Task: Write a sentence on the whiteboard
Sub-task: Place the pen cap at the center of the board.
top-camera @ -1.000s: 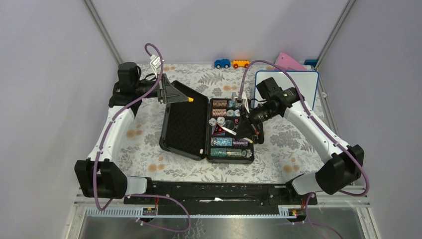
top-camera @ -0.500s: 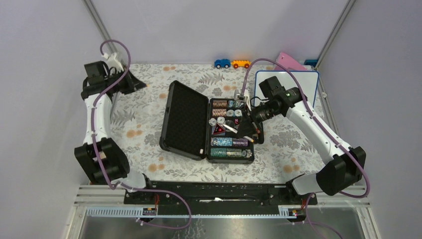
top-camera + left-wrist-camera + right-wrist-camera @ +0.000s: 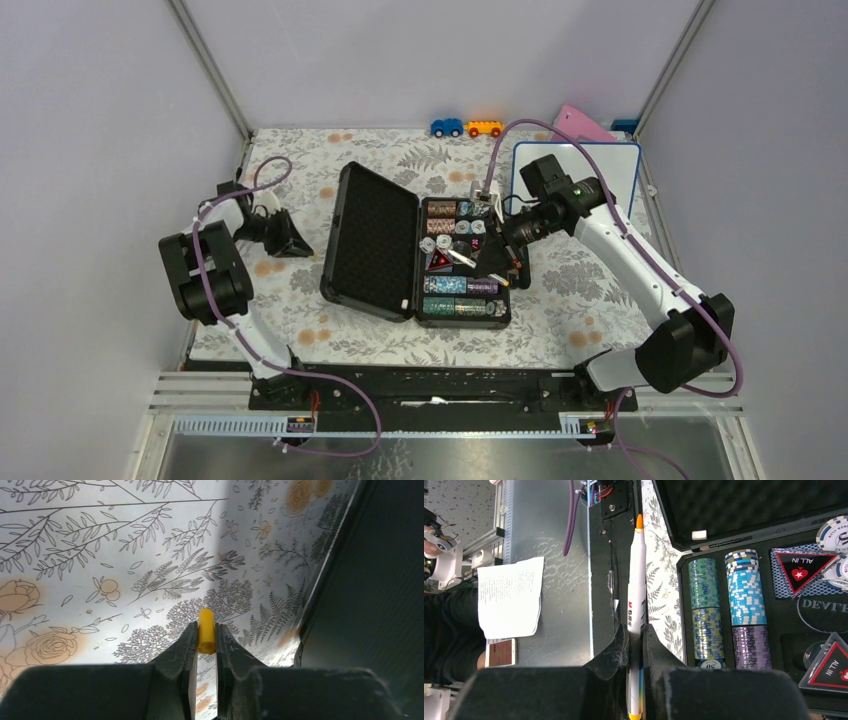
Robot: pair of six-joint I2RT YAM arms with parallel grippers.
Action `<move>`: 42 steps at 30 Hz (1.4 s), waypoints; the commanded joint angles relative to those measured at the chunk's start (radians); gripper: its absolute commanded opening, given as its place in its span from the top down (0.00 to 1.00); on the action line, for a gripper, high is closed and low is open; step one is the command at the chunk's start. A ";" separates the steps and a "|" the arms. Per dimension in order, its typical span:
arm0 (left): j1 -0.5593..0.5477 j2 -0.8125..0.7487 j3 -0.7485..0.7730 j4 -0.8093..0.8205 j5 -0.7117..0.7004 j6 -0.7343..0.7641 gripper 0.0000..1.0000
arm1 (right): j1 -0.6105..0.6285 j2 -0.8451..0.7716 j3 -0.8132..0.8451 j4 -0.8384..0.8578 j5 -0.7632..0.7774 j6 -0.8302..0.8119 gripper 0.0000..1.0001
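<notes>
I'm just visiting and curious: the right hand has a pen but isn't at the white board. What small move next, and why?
Probably swing the right hand over to the whiteboard. It is shut on the marker, orange tip bared, but hangs at the open chip case; no writing shows on the board from above. The left hand grips a yellow piece, likely the cap.

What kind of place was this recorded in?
Probably a robot lab test cell: plain partition walls on metal posts enclose a floral-covered table, a mounting rail runs along its near edge, with mixed props: a poker chip case, toy cars, the whiteboard.
</notes>
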 commanded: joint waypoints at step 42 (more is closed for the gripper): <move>0.026 -0.011 0.065 -0.042 -0.150 0.108 0.27 | -0.004 0.007 -0.005 -0.006 0.010 0.027 1.00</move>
